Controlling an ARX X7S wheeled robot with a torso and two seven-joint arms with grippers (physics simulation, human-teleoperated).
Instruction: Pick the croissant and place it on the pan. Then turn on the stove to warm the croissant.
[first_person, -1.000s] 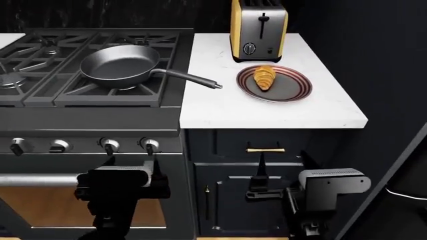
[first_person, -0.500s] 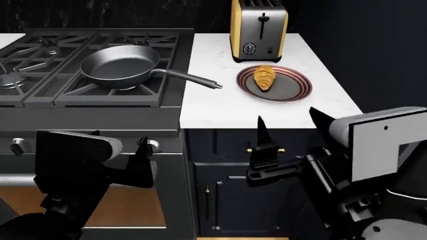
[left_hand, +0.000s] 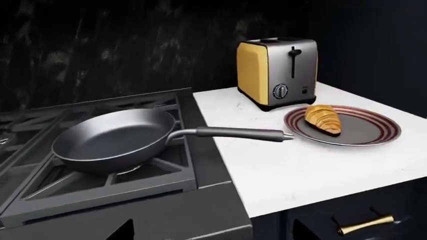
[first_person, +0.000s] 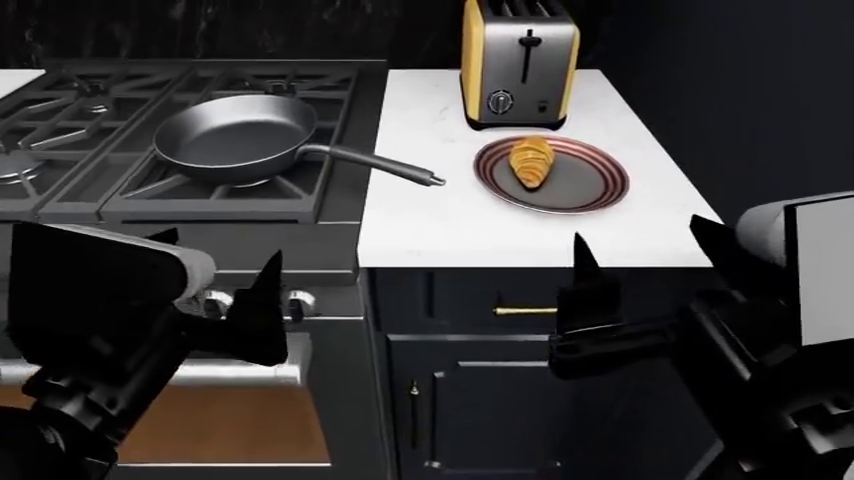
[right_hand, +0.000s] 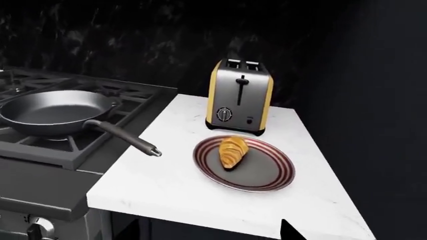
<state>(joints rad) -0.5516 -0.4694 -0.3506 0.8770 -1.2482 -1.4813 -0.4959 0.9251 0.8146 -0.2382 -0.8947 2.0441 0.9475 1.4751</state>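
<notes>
— Where's the croissant (first_person: 533, 161)?
— On the plate (first_person: 589, 192) on the worktop (first_person: 441, 225); pan (first_person: 234, 138) waits empty on the stove (first_person: 174, 215).
— Your claws?
— My right claw (first_person: 638, 262) gapes wide, nearest the pastry. My left claw (first_person: 220, 285) hangs spread by the knobs.

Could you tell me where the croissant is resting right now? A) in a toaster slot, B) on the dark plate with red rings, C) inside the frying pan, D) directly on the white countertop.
B: the croissant lies on the ringed plate in front of the toaster, while the pan on the stove is empty.
</notes>
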